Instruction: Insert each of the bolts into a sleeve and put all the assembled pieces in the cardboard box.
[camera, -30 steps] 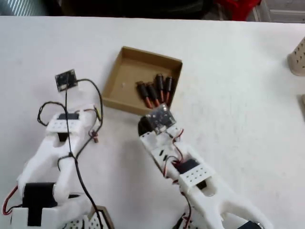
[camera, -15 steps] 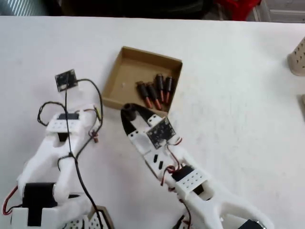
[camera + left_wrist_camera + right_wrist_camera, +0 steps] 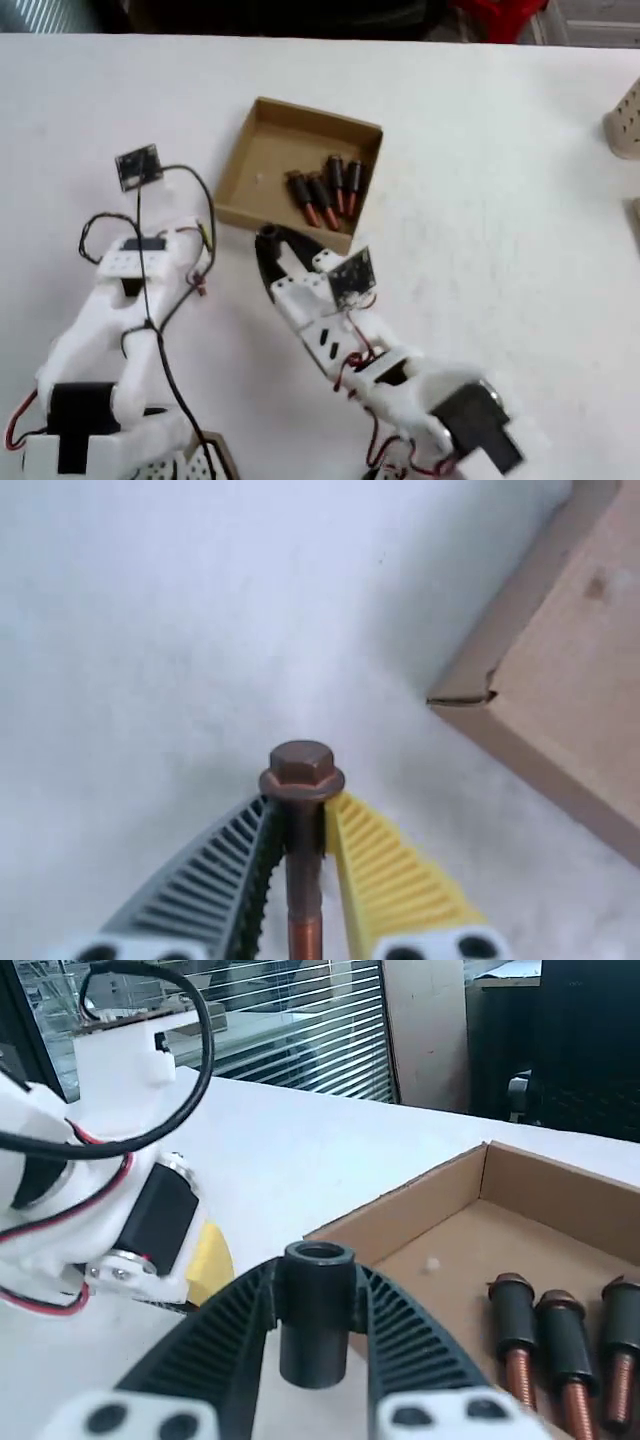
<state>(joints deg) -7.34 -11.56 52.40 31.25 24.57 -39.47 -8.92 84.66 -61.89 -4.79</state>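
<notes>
One ribbed tool [image 3: 303, 808] clamps a hex-headed copper bolt [image 3: 302, 776].

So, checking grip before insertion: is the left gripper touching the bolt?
Touching. The left wrist view shows the left gripper clamped on the bolt below its head.

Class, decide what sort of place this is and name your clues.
Probably an office or lab workbench: a white table with two white plastic robot arms, slatted window blinds behind it, and a shallow brown cardboard box.
</notes>
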